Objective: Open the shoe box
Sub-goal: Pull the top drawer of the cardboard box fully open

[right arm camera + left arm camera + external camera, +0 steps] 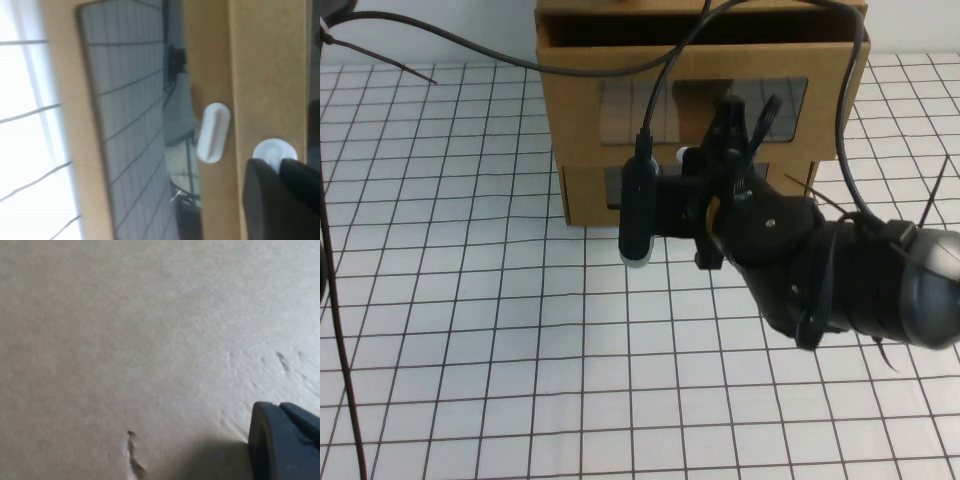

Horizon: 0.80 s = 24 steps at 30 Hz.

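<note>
Two tan cardboard shoe boxes (700,110) with clear front windows stand stacked at the far middle of the table. A dark gap (690,28) shows above the upper box's front panel. My right gripper (742,128) is up against that front, below its window. In the right wrist view my right gripper (280,172) is shut on a small white handle (272,149) on the cardboard. A second, longer white handle (214,131) sits beside it, untouched. My left gripper (285,442) is pressed close to a plain tan cardboard surface (125,340); it is out of the high view.
The table (470,300) is white with a black grid. Black cables (520,55) run from the far left across the box top to the right arm. A thin cable (340,330) hangs along the left edge.
</note>
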Tool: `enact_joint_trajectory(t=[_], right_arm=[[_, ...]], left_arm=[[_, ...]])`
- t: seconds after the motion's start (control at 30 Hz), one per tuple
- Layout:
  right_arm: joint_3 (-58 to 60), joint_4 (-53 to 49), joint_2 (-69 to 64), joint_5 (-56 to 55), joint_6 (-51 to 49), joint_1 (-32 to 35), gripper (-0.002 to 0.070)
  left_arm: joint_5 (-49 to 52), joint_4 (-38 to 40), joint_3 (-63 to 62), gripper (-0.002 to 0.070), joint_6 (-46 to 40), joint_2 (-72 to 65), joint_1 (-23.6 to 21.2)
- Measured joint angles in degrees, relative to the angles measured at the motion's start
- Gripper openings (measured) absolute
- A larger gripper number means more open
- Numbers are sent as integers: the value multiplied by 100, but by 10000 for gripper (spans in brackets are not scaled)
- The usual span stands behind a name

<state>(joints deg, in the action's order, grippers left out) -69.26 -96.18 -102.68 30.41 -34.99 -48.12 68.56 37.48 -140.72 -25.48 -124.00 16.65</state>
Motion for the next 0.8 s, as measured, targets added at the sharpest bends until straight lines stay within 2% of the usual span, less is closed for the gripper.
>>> enact_joint_trajectory(t=[0.27, 0.6, 0.8], right_arm=[[818, 236, 592, 521, -133, -697, 13], [1334, 1482, 1350, 1164, 16, -1625, 13], [1334, 1899, 1443, 1401, 274, -1784, 13]], left_arm=[[0, -21, 0, -4, 71, 0, 0], [0, -21, 0, -4, 180, 0, 0], [0, -21, 0, -3, 214, 0, 0]])
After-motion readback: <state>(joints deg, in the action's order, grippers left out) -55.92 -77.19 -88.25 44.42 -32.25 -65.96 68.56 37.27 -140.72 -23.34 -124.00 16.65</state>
